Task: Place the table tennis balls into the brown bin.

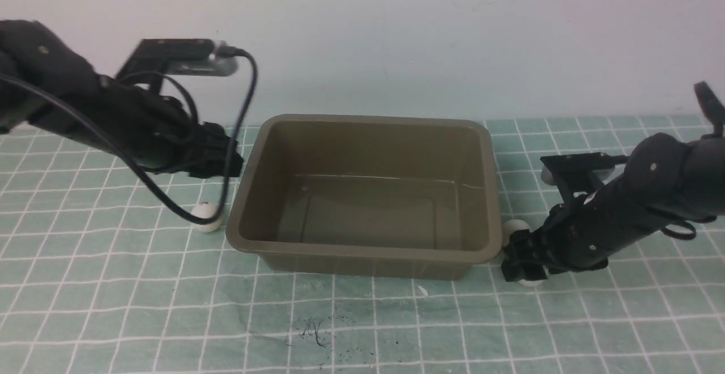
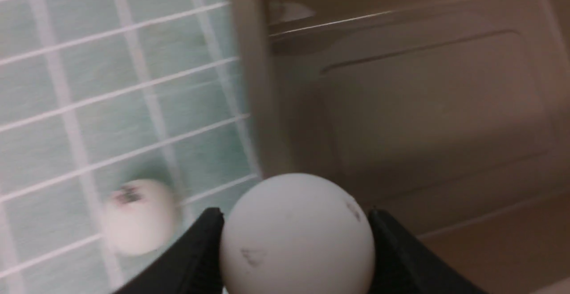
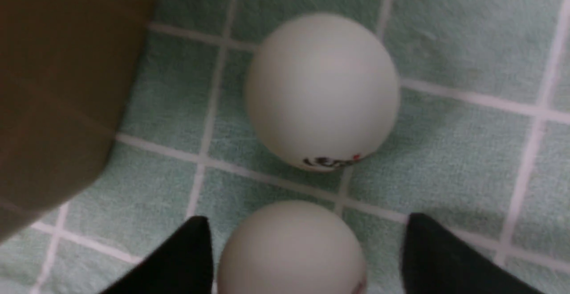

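Observation:
The olive-brown bin (image 1: 371,119) stands mid-table with nothing inside it. My left gripper (image 1: 227,157) hovers at its left rim, shut on a white table tennis ball (image 2: 296,236) that sits over the rim (image 2: 249,84). A second ball (image 1: 207,217) lies on the mat below it, beside the bin's left wall. My right gripper (image 1: 524,267) is low by the bin's front right corner, open around a ball (image 3: 289,249) on the mat, with a gap left at one finger (image 3: 445,258). Another ball (image 3: 323,91) lies just beyond it, close to the bin wall (image 3: 58,84).
A green mat with a white grid (image 1: 362,317) covers the table, with dark scribbles (image 1: 317,331) near the front. A pale wall (image 1: 396,34) rises behind the bin. The left arm's cable (image 1: 238,136) hangs down toward the left-hand ball.

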Tool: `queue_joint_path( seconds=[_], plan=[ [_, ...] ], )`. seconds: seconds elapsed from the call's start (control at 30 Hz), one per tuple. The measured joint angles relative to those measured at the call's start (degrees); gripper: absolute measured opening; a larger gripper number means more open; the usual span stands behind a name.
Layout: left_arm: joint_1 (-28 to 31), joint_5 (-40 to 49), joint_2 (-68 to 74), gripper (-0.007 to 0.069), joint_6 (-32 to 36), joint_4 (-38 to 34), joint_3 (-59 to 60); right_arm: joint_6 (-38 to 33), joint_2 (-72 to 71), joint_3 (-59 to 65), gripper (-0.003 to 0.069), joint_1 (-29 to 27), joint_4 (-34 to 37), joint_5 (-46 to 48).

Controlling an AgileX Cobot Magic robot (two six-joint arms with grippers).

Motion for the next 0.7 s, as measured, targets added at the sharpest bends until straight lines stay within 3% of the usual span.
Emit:
queue_joint_path(
  seconds=[0.03,0.13,0.27,0.4,0.5,0.57,0.67,0.7],
  plan=[
    [-1.09,-0.14,1.11,0.0353,0.11,-0.28,-0.2,0.98,0.0,-0.16,0.0342,0.0,-0.35,0.76],
    [-3.33,-0.37,4.19,0.0379,0.16,-0.48,-0.39,3.44,-2.04,-0.32,0.0362,0.0,-1.66,4.52],
    [-4.41,-0.08,6.81,0.0559,0.11,-0.74,-1.93,4.73,-10.04,-2.85,0.0362,0.98,-1.34,10.31],
    [-3.24,1.4,6.45,0.0624,-3.29,0.4,-6.33,4.73,-12.59,-10.69,0.0362,4.21,-1.0,10.62],
    [-0.32,4.31,4.7,0.0534,-8.37,3.05,-9.83,4.84,-10.19,-16.75,0.0362,6.41,-1.0,11.44],
    [1.17,5.84,3.81,0.0428,-10.71,4.77,-10.82,4.84,-8.22,-19.66,0.0372,7.37,-1.0,12.01],
    [5.25,7.51,2.43,0.0108,-13.08,9.97,-11.83,4.84,-3.4,-26.13,0.0482,8.57,-1.31,15.07],
    [5.92,7.58,2.43,0.0077,-13.16,10.66,-11.82,4.84,-3.03,-26.78,0.0507,8.62,-1.52,15.99]
  ],
)
